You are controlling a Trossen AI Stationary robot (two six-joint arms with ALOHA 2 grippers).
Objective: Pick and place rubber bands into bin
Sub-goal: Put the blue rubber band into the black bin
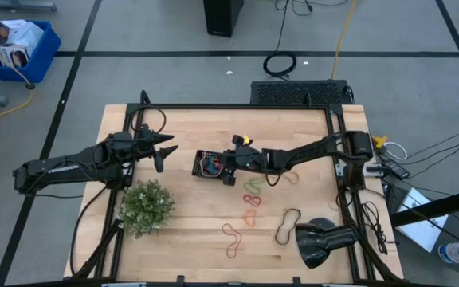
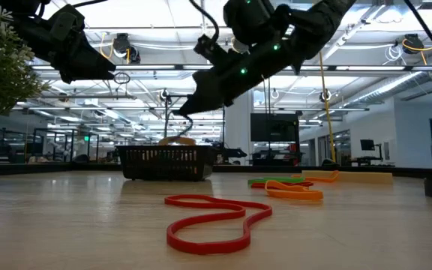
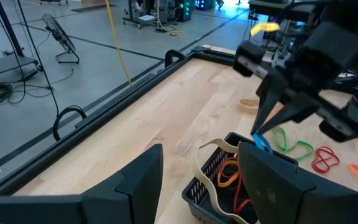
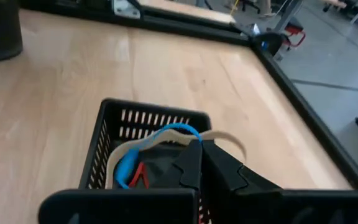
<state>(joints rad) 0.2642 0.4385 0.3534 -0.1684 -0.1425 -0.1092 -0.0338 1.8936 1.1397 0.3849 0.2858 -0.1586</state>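
The black mesh bin (image 1: 206, 165) stands on the table left of centre and holds several bands; it also shows in the low view (image 2: 166, 162). My right gripper (image 1: 229, 165) is above the bin's right side, shut on a blue rubber band (image 4: 164, 132). A tan band (image 4: 229, 139) drapes over the bin's rim. My left gripper (image 1: 166, 151) hangs open and empty left of the bin. Loose bands lie right of and nearer than the bin: green (image 1: 252, 185), red (image 1: 253, 199), orange (image 1: 251, 217), red (image 1: 231, 239), black (image 1: 288, 226) and tan (image 1: 291, 177). My right gripper pinches the blue band's upper end (image 4: 191, 132) between its two fingertips. The fingers slant down from the table's right side. The band arches away slack from the tips, and its lower end (image 4: 126, 168) lies inside the bin.
A green plant (image 1: 145, 206) stands at the near left. A black round object (image 1: 319, 244) lies at the near right. A black frame rail (image 1: 237, 106) runs round the table. In the low view a red band (image 2: 208, 221) lies nearest.
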